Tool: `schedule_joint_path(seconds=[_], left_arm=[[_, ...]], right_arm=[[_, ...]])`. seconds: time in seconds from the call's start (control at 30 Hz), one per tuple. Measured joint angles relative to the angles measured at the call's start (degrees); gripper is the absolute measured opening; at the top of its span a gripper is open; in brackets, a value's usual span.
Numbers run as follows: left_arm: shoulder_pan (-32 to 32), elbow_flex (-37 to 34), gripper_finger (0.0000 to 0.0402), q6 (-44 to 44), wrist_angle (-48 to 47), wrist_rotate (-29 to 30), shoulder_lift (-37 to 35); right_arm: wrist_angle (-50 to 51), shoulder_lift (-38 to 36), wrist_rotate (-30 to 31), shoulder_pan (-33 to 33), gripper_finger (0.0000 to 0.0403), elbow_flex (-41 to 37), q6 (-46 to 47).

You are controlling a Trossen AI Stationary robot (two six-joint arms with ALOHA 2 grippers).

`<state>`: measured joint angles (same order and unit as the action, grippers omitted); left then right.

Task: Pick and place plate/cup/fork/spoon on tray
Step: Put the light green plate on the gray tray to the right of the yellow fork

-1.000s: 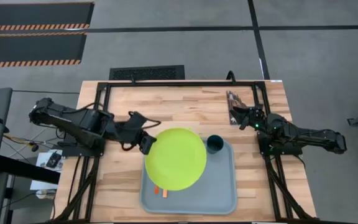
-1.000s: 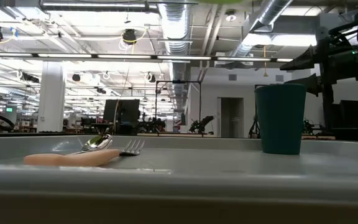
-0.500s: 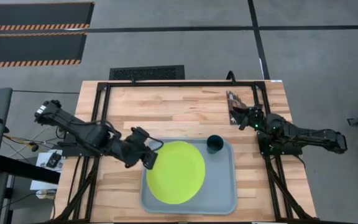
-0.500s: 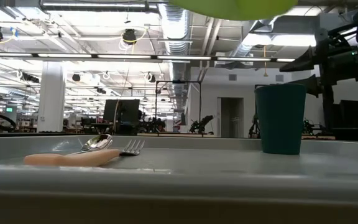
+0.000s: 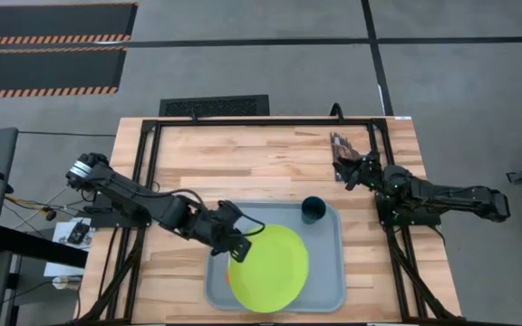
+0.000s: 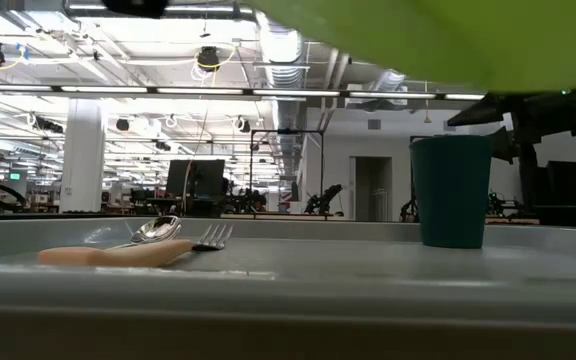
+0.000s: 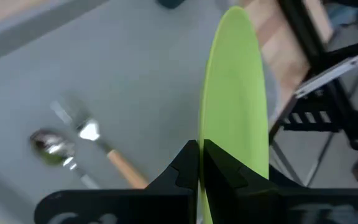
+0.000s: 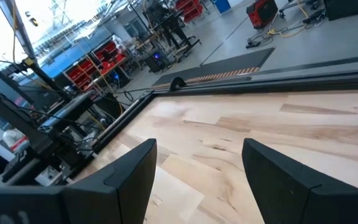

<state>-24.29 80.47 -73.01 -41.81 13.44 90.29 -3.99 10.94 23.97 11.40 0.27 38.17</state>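
Note:
My left gripper (image 5: 239, 249) is shut on the lime-green plate (image 5: 270, 269), which hangs over the pale grey-blue tray (image 5: 329, 294). The plate fills the top of the low view (image 6: 448, 40). The teal cup (image 5: 313, 210) stands upright at the tray's far right corner. The orange-handled spoon (image 6: 153, 232) and fork (image 6: 211, 236) lie on the tray floor, also seen in the left wrist view, spoon (image 7: 50, 144) and fork (image 7: 89, 130); the plate hides them in the high view. My right gripper (image 5: 344, 169) is open and empty at the table's far right. My left gripper pinches the plate's rim (image 7: 211, 134) at its left edge between the two fingers, coming from the table's left and slanting down. The plate is lifted clear of the tray, above the fork and spoon.
Bare wood lies on the table's far half and left of the tray. A small dark object (image 5: 341, 142) sits by the far right edge near my right gripper.
My left gripper has gone down and toward the table's near right, carrying the plate from above the tray's far left to over the tray's middle. The plate now covers the fork and spoon handles from above. The right gripper has shifted slightly.

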Motion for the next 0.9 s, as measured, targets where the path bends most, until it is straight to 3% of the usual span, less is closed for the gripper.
schedule_joint_path(seconds=[0.3,0.43,0.9], left_arm=[[4.82,0.0,0.0,8.5,9.47,-2.96,-0.08],[6.07,0.06,0.0,10.81,18.9,-7.18,0.74],[6.57,0.05,0.0,12.35,25.11,-12.09,4.86]], right_arm=[[-0.02,-0.07,0.0,0.0,0.0264,0.0,0.9],[-0.02,-0.07,0.0,0.0,0.0264,0.0,0.92],[-0.02,-0.07,0.0,0.0,0.0264,0.0,1.01]])
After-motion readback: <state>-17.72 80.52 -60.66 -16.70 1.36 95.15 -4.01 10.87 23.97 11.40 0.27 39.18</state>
